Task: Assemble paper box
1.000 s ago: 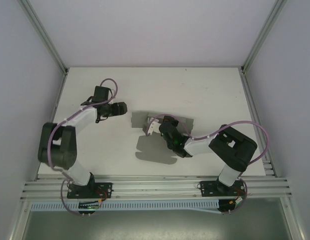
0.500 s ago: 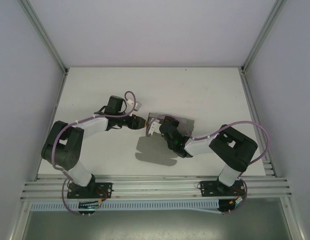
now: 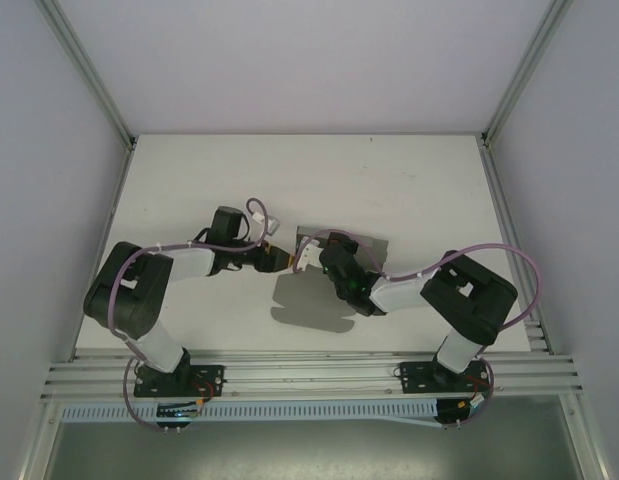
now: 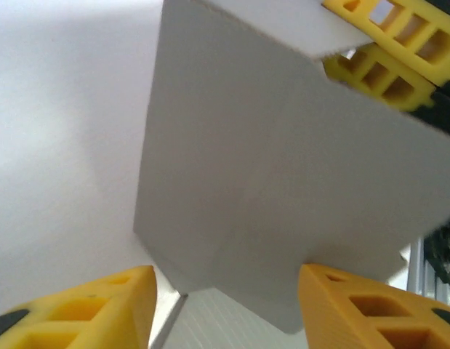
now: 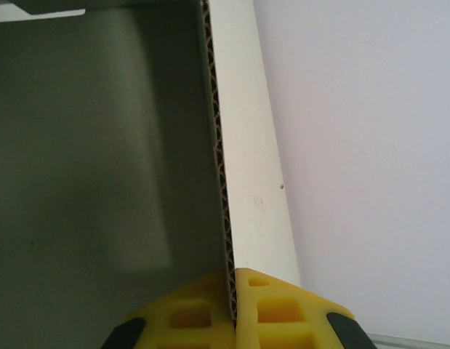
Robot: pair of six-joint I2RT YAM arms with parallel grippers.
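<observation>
Now raising the walls of the box (image 3: 311, 303), sitting mid-table between the two arms, its near flap lying flat on the table (image 3: 409, 180).

Clamping the right gripper (image 5: 230, 280) on the corrugated top edge of an upright wall, fingers pressed together on the board.

Reaching in from the left with the left gripper (image 4: 226, 282), fingers apart, straddling a folded corner of the box and, by judgement, not gripping it.

- Bracing the wall with the right clamp while pushing the left panel in along its crease.
- Advancing slowly and squarely to the fold, avoiding buckling the thin board.
- Steering clear of the right fingers (image 4: 370, 43) just beyond the box.
</observation>
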